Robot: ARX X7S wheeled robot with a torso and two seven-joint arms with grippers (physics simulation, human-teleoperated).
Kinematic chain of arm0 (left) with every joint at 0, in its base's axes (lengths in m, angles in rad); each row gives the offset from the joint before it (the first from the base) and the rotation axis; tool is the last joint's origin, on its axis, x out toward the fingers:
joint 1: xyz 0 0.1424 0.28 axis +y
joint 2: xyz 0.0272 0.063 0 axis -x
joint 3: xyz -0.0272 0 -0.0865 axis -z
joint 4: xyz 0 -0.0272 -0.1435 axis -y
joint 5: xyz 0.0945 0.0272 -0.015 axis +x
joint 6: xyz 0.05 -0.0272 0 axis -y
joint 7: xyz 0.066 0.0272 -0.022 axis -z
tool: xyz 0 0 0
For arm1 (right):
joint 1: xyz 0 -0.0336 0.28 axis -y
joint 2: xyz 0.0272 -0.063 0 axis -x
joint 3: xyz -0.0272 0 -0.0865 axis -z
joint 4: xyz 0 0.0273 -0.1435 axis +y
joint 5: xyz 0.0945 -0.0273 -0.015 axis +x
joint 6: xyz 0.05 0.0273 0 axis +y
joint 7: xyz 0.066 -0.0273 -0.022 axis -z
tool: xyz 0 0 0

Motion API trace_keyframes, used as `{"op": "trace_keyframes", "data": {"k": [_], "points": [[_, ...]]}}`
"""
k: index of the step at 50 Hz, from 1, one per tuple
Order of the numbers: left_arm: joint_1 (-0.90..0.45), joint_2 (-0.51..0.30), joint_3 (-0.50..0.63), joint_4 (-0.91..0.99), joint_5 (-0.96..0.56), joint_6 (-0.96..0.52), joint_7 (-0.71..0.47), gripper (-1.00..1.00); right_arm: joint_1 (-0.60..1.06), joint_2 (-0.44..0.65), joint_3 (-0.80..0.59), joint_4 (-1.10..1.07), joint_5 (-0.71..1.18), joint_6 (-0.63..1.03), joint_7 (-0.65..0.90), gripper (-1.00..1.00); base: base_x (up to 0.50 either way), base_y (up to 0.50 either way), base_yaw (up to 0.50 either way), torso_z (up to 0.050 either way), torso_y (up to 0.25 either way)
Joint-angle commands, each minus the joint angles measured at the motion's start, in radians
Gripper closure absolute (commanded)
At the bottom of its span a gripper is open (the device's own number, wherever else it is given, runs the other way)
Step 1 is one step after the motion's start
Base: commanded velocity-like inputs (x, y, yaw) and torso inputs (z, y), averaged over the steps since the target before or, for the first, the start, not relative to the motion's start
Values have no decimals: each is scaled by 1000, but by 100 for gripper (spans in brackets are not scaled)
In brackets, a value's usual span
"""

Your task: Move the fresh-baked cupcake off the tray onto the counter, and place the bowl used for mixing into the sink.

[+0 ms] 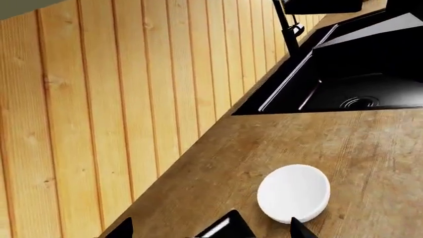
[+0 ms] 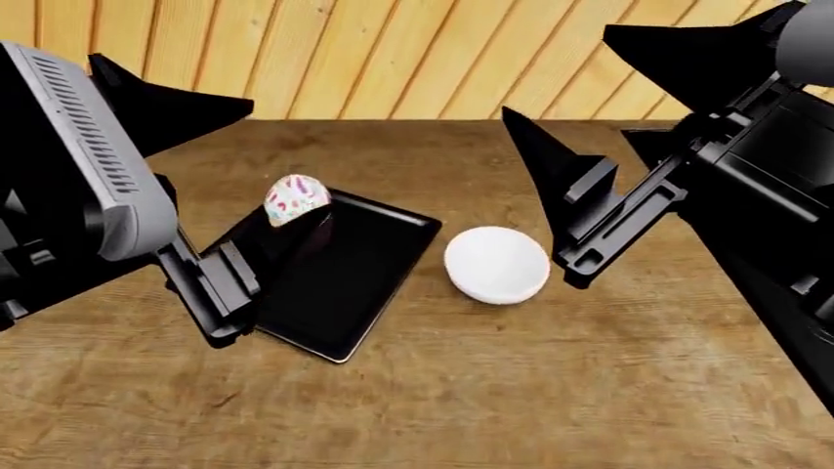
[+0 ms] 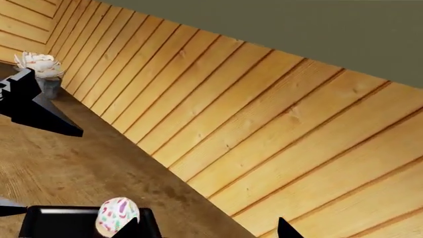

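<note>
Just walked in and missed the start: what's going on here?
A two-armed robot is at a wooden counter. Nothing is held: both the left claw and right claw hover open. The cupcake sits on the black tray; the white bowl rests beside it, not in the sink.

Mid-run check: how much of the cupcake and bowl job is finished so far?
Nothing is finished. The cupcake sits on the tray, and the bowl rests on the counter, not in the sink. Neither the left gripper nor the right gripper holds anything; both look open. Both moves remain.
</note>
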Motion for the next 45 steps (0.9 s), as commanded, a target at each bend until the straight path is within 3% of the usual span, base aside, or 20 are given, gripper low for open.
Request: {"op": "trace_keyframes", "data": {"k": [1,31,45], "points": [[-9,-4,12,-2,-4,6,-4,-100,2,7,-2,2,13,-4,5,-100,480,48,0,0,0],[-4,-22,23,4,-32,15,-15,-100,-6,20,-14,7,14,-28,2,-100,479,48,0,0,1],[-13,-34,44,-32,-92,-77,-57,-100,-12,32,-16,5,46,-26,15,-100,23,0,0,0,0]]}}
